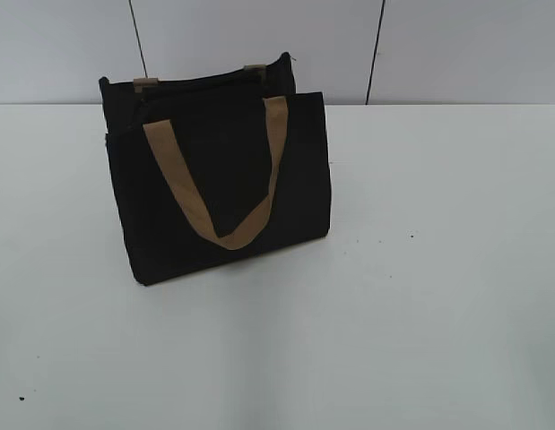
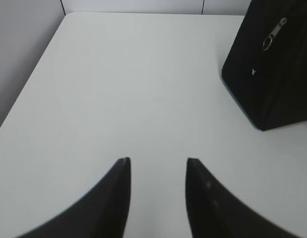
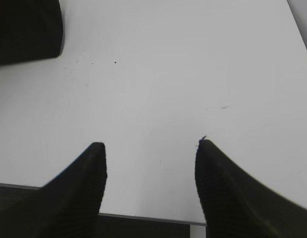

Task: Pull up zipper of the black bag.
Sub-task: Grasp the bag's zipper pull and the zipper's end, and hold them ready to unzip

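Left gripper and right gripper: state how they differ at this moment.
The left gripper has its fingers closer together; the right gripper is spread wider. The black bag, zipper pull showing, sits ahead-right of the left gripper but ahead-left of the right gripper. Both are open, empty, above the white table.

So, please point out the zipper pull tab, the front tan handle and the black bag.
zipper pull tab (image 2: 274,33): left wrist view, metal tab.
front tan handle (image 1: 230,235): exterior view, loop bottom.
black bag (image 1: 295,188): exterior view, front panel.

A white table fills the scene, with few small dark specks. Behind it stands a pale panelled wall with thin dark seams.
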Tool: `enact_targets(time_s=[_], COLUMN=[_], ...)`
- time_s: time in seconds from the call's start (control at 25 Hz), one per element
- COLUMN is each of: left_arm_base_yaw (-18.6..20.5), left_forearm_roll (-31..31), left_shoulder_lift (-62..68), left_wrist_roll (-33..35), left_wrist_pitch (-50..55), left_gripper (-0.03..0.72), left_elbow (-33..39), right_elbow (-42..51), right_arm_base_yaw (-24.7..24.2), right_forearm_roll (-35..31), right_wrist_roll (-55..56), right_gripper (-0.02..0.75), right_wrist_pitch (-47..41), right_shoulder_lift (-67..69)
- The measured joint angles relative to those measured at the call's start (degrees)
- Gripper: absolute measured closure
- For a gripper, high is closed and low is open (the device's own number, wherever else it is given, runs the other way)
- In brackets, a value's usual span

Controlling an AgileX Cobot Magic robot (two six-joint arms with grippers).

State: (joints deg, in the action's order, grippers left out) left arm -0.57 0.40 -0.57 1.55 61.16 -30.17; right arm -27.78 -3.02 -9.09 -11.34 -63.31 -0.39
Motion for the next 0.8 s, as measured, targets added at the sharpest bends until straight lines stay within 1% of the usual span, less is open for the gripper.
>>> enact_targets(time_s=[0.16, 0.2, 0.28, 0.44, 0.56, 0.68, 0.8], left_arm_base_yaw=[0.0, 0.0, 0.0, 0.0, 0.0, 0.0, 0.0], left_forearm_roll=[0.26, 0.26, 0.22, -0.4, -3.45, -4.29, -5.5], left_shoulder_lift=[0.57, 1.48, 4.39, 12.9, 20.79, 29.5, 38.49], left_wrist_roll=[0.0, 0.0, 0.0, 0.0, 0.0, 0.23, 3.23], left_wrist_pitch=[-0.11, -0.16, -0.36, -2.24, -8.45, -16.95, -26.77], left_gripper=[0.192, 0.167, 0.151, 0.146, 0.146, 0.146, 0.146], left_elbow=[0.0, 0.0, 0.0, -0.78, -2.58, -3.4, -3.4], right_elbow=[0.0, 0.0, 0.0, 0.0, 0.0, 0.0, 0.0], right_arm_base_yaw=[0.0, 0.0, 0.0, 0.0, 0.0, 0.0, 0.0], right_forearm_roll=[0.0, 0.0, 0.0, 0.0, 0.0, 0.0, 0.0], right_wrist_roll=[0.0, 0.0, 0.0, 0.0, 0.0, 0.0, 0.0], right_gripper=[0.298, 0.298, 0.298, 0.298, 0.298, 0.298, 0.298], right_wrist_pitch=[0.0, 0.0, 0.0, 0.0, 0.0, 0.0, 0.0], right_shoulder_lift=[0.0, 0.0, 0.0, 0.0, 0.0, 0.0, 0.0])
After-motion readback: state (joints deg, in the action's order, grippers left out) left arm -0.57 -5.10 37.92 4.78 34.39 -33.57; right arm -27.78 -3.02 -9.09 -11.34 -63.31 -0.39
